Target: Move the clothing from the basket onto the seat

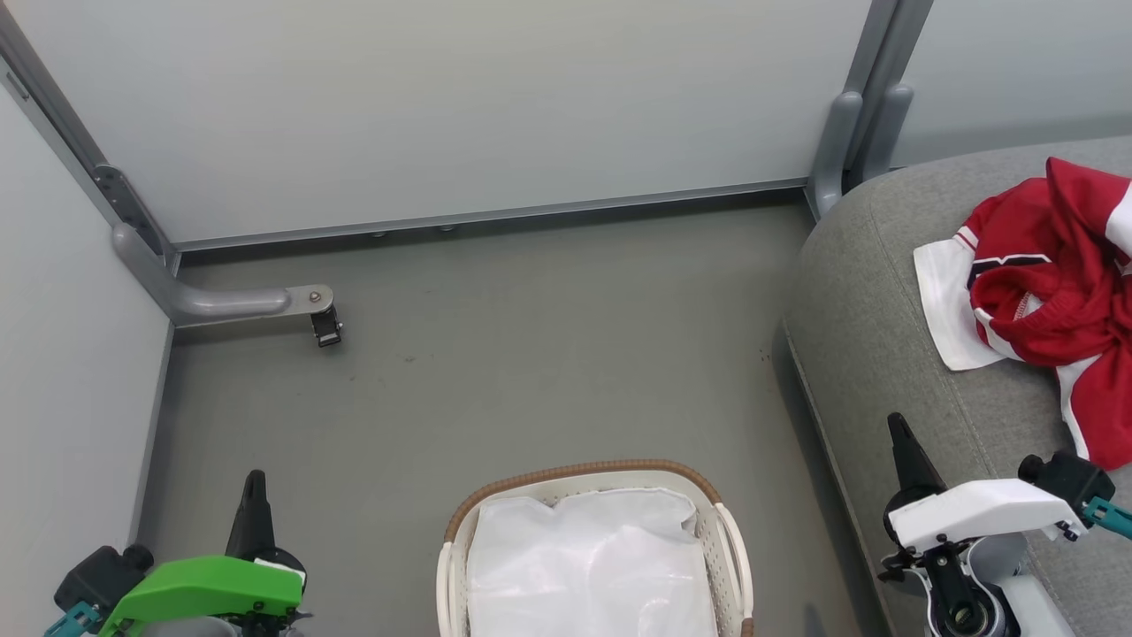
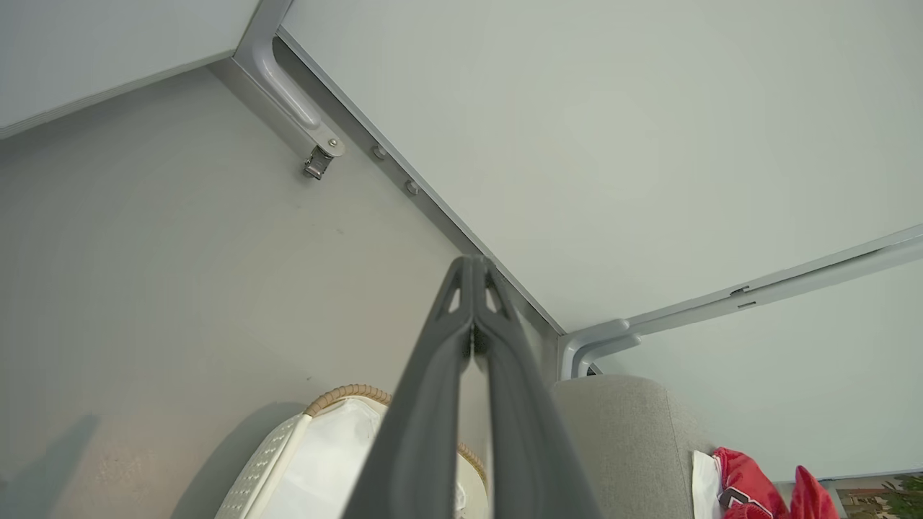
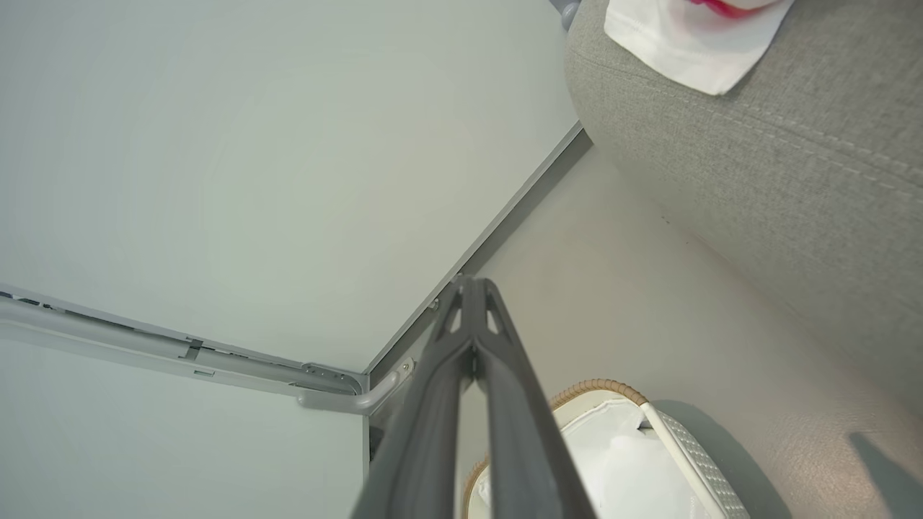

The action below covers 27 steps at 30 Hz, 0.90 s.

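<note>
The red clothing (image 1: 1057, 292) with white trim lies crumpled on the grey seat (image 1: 875, 354) at the right; its edge shows as clothing (image 2: 750, 490) and a white sleeve (image 3: 692, 36) in the wrist views. The white basket (image 1: 730, 540) with a brown rim sits on the floor at bottom centre, holding just its white liner (image 1: 588, 566). My left gripper (image 1: 255, 482) is shut and holds nothing, left of the basket. My right gripper (image 1: 898, 429) is shut and holds nothing, over the seat's front edge. Basket (image 2: 274, 454) and basket (image 3: 678, 440) lie below the fingers.
Grey floor (image 1: 531, 354) stretches between pale partition walls (image 1: 442, 106). A grey metal bracket with a small caster (image 1: 324, 326) juts from the left wall corner. Another grey post (image 1: 840, 141) stands behind the seat.
</note>
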Motion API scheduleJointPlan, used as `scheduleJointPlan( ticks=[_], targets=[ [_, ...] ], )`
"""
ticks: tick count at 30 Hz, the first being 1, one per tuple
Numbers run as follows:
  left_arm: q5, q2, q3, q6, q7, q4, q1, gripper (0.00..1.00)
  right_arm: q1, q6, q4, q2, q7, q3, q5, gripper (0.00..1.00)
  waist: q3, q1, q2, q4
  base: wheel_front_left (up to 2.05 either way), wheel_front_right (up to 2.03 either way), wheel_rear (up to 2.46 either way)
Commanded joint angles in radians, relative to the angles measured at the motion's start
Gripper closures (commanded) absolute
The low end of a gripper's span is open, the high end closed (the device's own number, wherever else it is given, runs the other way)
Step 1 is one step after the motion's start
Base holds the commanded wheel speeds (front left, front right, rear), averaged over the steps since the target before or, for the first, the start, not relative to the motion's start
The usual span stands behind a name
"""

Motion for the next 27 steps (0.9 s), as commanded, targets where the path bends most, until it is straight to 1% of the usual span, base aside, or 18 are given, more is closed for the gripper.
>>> scheduleJointPlan(
  ticks=[1, 27],
  targets=[
    [-0.032, 0.006, 0.005, -0.008, 0.008, -0.013, -0.028, 1.0, 0.004, -0.001, -0.017, -0.005, 0.007, -0.007, 0.03, 1.0, -0.001, 0.0, 0.003, 0.0, 0.0, 0.0, 0.0],
    [-0.295, 0.009, 0.029, -0.016, 0.078, -0.046, -0.048, 1.0, 0.019, -0.001, -0.062, -0.006, 0.078, -0.046, 0.287, 1.0, -0.015, 0.0, 0.0045, -0.002, 0.0, 0.0, 0.0]
  ],
)
